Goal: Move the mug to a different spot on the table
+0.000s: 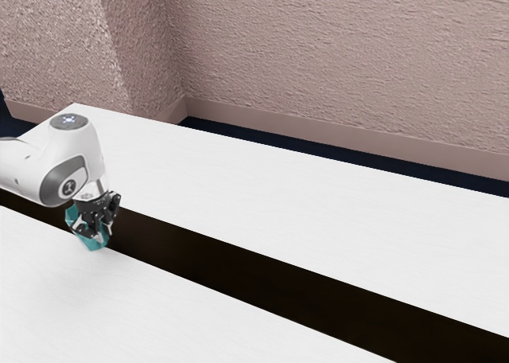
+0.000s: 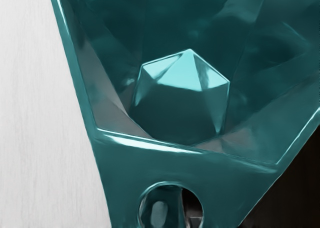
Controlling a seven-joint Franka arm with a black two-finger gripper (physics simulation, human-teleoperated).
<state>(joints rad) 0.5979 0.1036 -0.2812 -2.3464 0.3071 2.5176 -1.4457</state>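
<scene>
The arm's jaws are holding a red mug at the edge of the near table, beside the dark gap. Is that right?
Not quite: the mug is teal, not red, as the wrist view shows. The rest stands: the jaws hold it at the edge of the near table, beside the dark gap.

Background, as I view it from the exterior camera: rough pinkish plaster wall (image 1: 334, 52), cornered at upper left; pale skirting board (image 1: 358, 138) along its foot; dark floor (image 1: 477, 182) below; black band (image 1: 262, 275) running diagonally across the foreground.
</scene>
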